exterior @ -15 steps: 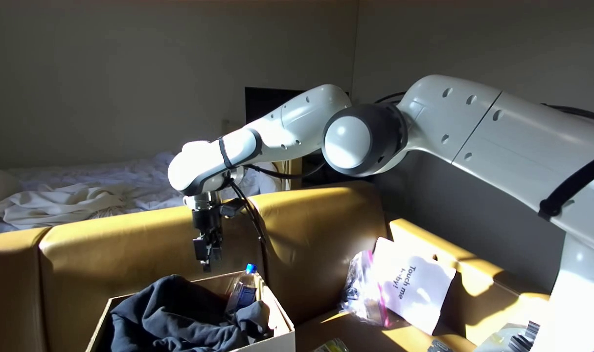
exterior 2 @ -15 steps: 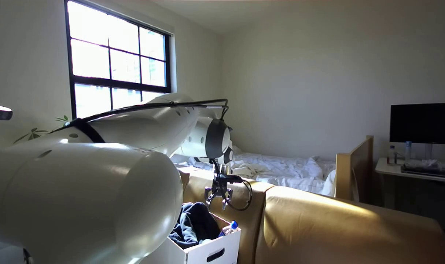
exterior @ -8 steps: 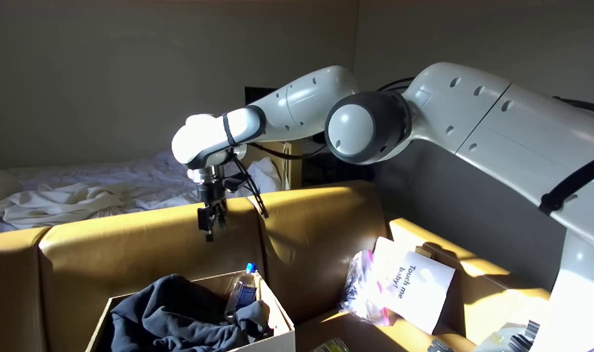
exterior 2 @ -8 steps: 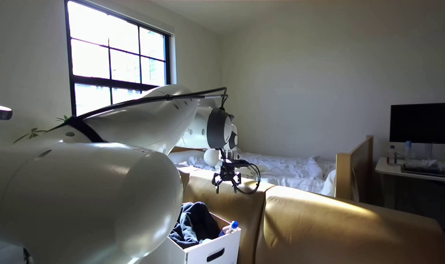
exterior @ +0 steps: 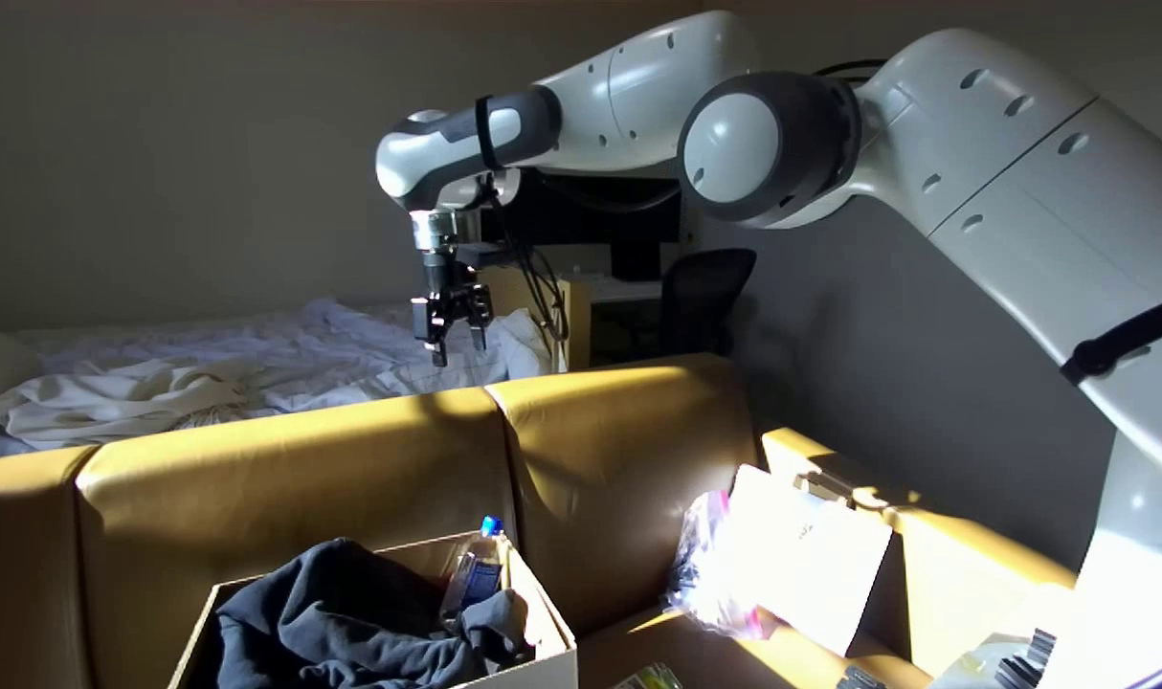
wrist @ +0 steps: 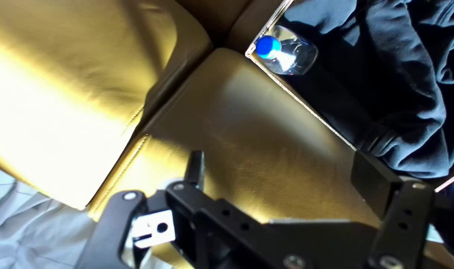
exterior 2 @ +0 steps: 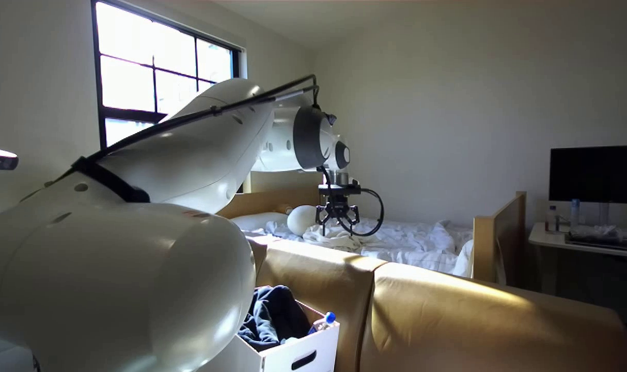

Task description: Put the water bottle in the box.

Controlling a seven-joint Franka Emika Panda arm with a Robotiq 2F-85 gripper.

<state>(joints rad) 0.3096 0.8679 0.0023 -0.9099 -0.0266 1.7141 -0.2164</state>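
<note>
The clear water bottle (exterior: 474,577) with a blue cap stands tilted in a corner of the box (exterior: 550,667), its cap at the rim. The bottle also shows in an exterior view (exterior 2: 322,324) and in the wrist view (wrist: 294,52), apart from the fingers. The white box (exterior 2: 325,342) holds dark clothing (exterior: 342,612) beside the bottle. The bottle's lower end is partly hidden by the clothing. My gripper (exterior: 459,350) is open and empty, high above the box and the sofa back. In the wrist view the gripper's (wrist: 279,164) jaws stand wide apart with only sofa leather behind the gap.
The box stands on a tan leather sofa (exterior: 284,478), against its backrest. A plastic bag (exterior: 705,569) and a white paper sheet (exterior: 811,565) lie at the sofa's right. A bed (exterior 2: 396,237) is behind the sofa, and a desk with a monitor (exterior 2: 597,175) stands farther back.
My gripper has risen well above the box, moving somewhat right in both exterior views. It stays open. The bottle, box and clothing have not moved.
</note>
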